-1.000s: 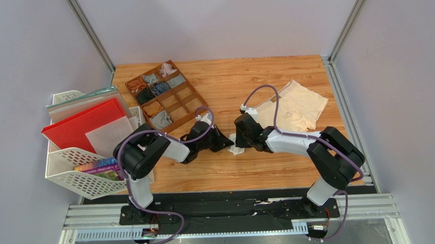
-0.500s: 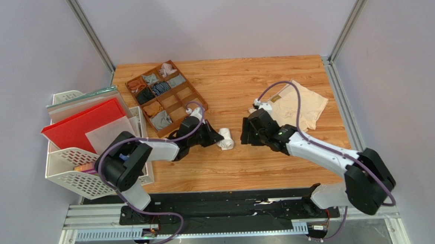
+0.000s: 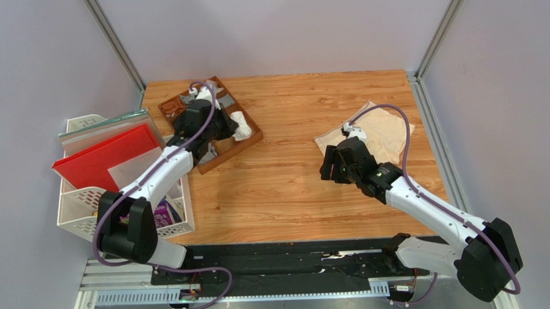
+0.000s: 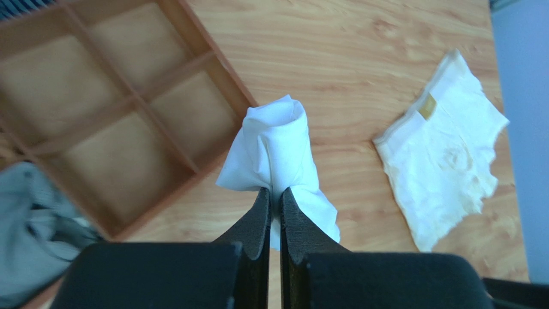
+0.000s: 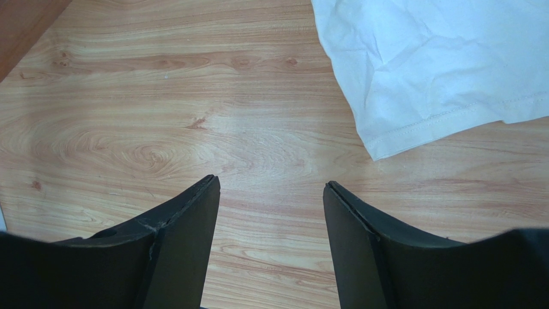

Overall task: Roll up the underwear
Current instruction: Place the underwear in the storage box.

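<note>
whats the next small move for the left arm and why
Probably ease the white roll over an empty cell of the tray, ready to drop it in. The left claw is shut on it, and it hangs at the tray's edge beside bare cells.

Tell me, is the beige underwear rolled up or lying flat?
Lying flat. The beige underwear is spread out on the table, unrolled; the open right gripper hovers beside it, not touching.

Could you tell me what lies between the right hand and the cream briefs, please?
Only bare table separates the right hand and the cream briefs, as the right wrist view shows.
</note>
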{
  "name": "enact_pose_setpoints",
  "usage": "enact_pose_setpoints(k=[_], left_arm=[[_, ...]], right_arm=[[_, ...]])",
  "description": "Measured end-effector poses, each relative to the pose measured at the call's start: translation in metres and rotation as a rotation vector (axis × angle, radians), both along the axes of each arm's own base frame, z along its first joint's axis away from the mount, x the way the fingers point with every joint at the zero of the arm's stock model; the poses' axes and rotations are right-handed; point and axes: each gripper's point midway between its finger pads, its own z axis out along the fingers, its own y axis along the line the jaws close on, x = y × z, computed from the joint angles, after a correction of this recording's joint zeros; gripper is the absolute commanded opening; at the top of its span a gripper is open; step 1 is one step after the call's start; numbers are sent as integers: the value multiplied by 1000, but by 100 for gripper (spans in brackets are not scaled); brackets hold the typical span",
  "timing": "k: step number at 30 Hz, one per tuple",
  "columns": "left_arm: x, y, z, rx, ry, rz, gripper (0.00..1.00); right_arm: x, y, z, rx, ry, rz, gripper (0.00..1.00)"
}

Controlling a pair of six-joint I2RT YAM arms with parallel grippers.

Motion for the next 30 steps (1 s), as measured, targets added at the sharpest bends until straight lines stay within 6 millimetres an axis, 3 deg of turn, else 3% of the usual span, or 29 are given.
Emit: enact_pose_setpoints(k=[2,5,9,12,21,30], left_arm=[[7,15,-3,28,12,26,0],[14,33,-27,62,78,43,0],[15,45,-65,101,186,53,0],[11,49,-81,123,244,56,0],[15,63,-96,184,268,107,0],[32,79,-119,184,291,166,0]], right_arm=[[-1,-1,-2,-4,6,4,64],[-1,-1,-3,-5,10,12,64],[0,-1,-8,-12,25,19,64],[0,-1,-11,-14,35,21,64],[-1,1,-16,-9,49,33,64],[-3,0,-22,-6,57,39,64]])
